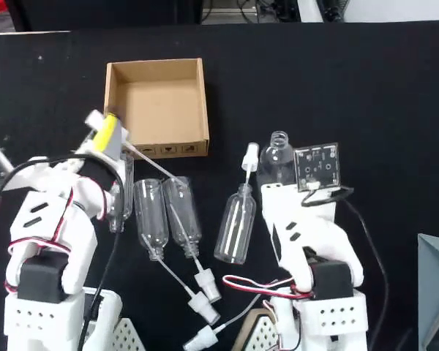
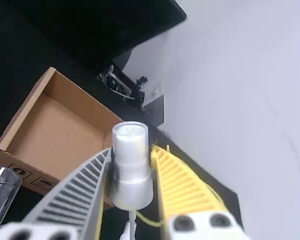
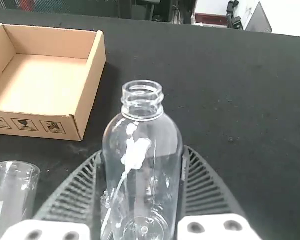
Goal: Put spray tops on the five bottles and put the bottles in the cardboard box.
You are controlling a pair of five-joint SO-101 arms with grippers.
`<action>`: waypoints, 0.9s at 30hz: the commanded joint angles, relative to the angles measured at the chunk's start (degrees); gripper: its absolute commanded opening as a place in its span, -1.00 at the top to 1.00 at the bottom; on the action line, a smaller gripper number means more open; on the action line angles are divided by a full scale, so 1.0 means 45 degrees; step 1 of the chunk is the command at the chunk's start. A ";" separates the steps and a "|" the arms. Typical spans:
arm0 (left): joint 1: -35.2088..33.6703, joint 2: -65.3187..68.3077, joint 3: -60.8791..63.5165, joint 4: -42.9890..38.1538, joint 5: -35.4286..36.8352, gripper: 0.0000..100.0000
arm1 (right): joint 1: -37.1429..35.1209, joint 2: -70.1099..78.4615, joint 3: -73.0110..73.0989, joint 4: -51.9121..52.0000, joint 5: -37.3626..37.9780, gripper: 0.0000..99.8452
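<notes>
Left gripper (image 2: pixel 131 152), jaws clamped on a white plastic spray top (image 2: pixel 131 172), at the near left corner of the open brown cardboard box (image 1: pixel 161 102). Right gripper (image 3: pixel 142 155), jaws closed around an uncapped clear plastic bottle (image 3: pixel 142 130), right of the box. Further clear bottles (image 1: pixel 150 212) lie on the black table (image 1: pixel 351 88) between the arms.

Cardboard box (image 1: pixel 203 102) open-topped; bottles (image 1: pixel 152 212) apparently crowd its front.

Cardboard box (image 1: pixel 157 102) open-topped; uncapped bottle (image 3: pixel 142 175) held in right tool (image 3: pixel 142 152); spray top (image 2: pixel 131 175) in left tool (image 2: pixel 132 152); uncapped bottles (image 1: pixel 236 223) lying.
</notes>
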 commanded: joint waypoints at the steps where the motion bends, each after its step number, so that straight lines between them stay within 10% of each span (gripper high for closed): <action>1: -0.0244 -0.0176 0.0068 -0.0742 0.0938 0.94 | -0.0313 -0.0596 0.0010 -0.0391 0.0176 0.88; 17: -0.0147 -0.0195 0.0049 -0.0840 0.2325 0.94 | -0.1915 -0.2882 0.1612 -0.1016 0.1524 0.94; 27: -0.0107 -0.0195 0.1631 -0.3985 0.3302 0.94 | -0.3106 -0.4288 0.2725 -0.0918 0.2813 0.96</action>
